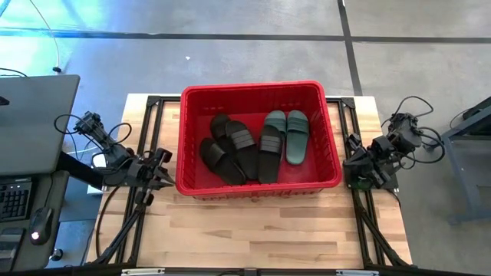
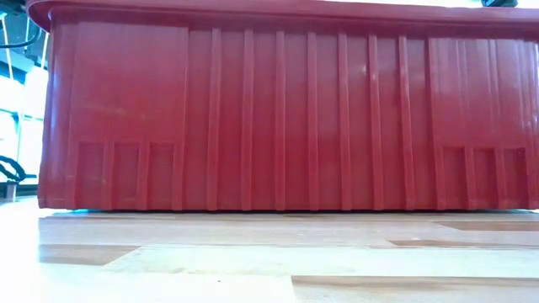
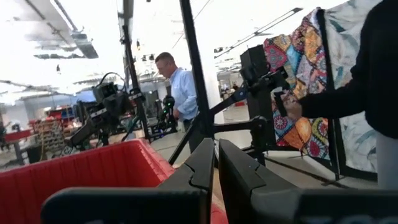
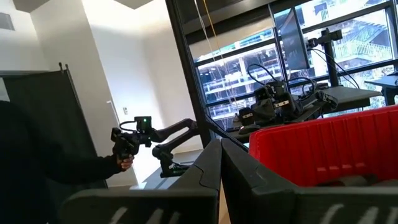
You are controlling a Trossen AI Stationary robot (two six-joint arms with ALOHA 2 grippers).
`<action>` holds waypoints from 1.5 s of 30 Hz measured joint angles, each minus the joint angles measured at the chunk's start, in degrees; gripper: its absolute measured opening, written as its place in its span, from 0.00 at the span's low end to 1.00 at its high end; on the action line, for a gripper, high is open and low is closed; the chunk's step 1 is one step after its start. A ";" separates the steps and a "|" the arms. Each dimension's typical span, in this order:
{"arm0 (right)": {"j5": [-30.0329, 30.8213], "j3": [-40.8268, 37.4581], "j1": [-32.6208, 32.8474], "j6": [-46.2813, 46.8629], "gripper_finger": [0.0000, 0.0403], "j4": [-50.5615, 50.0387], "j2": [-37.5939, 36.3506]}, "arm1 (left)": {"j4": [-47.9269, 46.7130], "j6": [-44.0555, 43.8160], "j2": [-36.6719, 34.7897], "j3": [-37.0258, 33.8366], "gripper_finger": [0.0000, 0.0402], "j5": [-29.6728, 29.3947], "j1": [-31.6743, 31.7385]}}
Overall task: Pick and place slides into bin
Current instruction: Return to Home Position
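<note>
High view: the slides (image 1: 253,142) lie in the red bin (image 1: 253,87) at frame centre, six I think, though the black ones overlap. Left gripper (image 1: 159,172) and right gripper (image 1: 356,162) flank it, pinched narrow and empty. I judge we're homing; next is only parking both arms.

Red bin (image 1: 253,86), vertical ribs down its walls, sits on the pale wood-grain table (image 1: 261,230). Inside the bin, black slides (image 1: 244,149) left, sage-green slides (image 1: 298,138) right, straps ribbed.
</note>
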 joint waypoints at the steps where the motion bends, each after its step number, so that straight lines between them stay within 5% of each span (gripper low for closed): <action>1: 0.00 0.00 -0.01 -0.01 0.00 -0.21 0.00 | 0.08 0.36 0.00 0.00 0.03 0.45 0.00; 25: -0.11 0.00 0.00 -0.02 0.00 -0.21 0.00 | -15.10 0.35 -0.11 0.26 0.03 1.22 -0.04; 45: -0.09 0.00 -0.01 -0.02 0.00 -0.21 0.00 | -14.13 0.28 -0.04 0.07 0.03 1.17 -0.02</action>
